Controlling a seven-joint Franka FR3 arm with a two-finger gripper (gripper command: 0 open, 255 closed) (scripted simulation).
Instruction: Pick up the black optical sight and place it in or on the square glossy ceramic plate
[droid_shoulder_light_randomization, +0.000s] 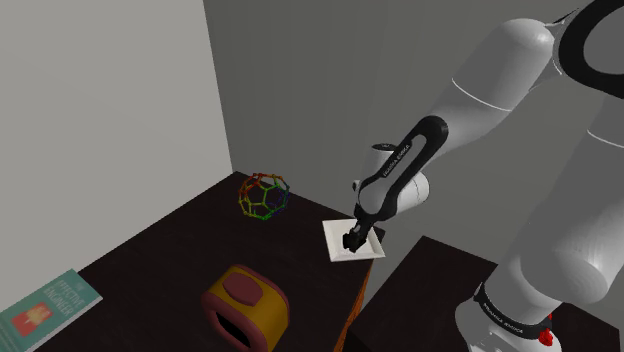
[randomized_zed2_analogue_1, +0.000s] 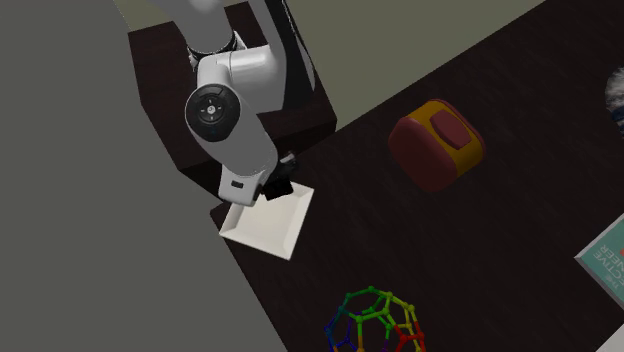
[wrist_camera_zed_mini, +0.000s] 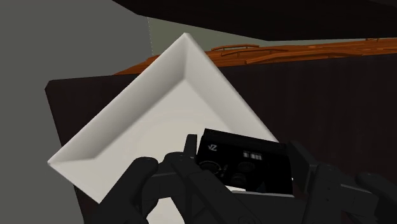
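The black optical sight (wrist_camera_zed_mini: 245, 159) is a small box-shaped piece with white markings. My gripper (wrist_camera_zed_mini: 248, 173) is shut on it, one black finger on each side. It hangs just above the white square plate (wrist_camera_zed_mini: 146, 121), over the plate's corner nearest the hand. In the shoulder view the gripper (droid_shoulder_light_randomization: 355, 240) points down onto the plate (droid_shoulder_light_randomization: 338, 249), which lies near the dark table's edge by the stand. In the second exterior view the gripper (randomized_zed2_analogue_1: 278, 187) and the sight sit over the plate (randomized_zed2_analogue_1: 270, 228). I cannot tell whether the sight touches the plate.
A colourful wire polyhedron (droid_shoulder_light_randomization: 263, 197) stands behind the plate near the wall. A red and yellow rounded box (droid_shoulder_light_randomization: 245, 305) sits at the table's front. A teal book (droid_shoulder_light_randomization: 45, 305) lies at the shoulder view's far left. Grey walls close in behind.
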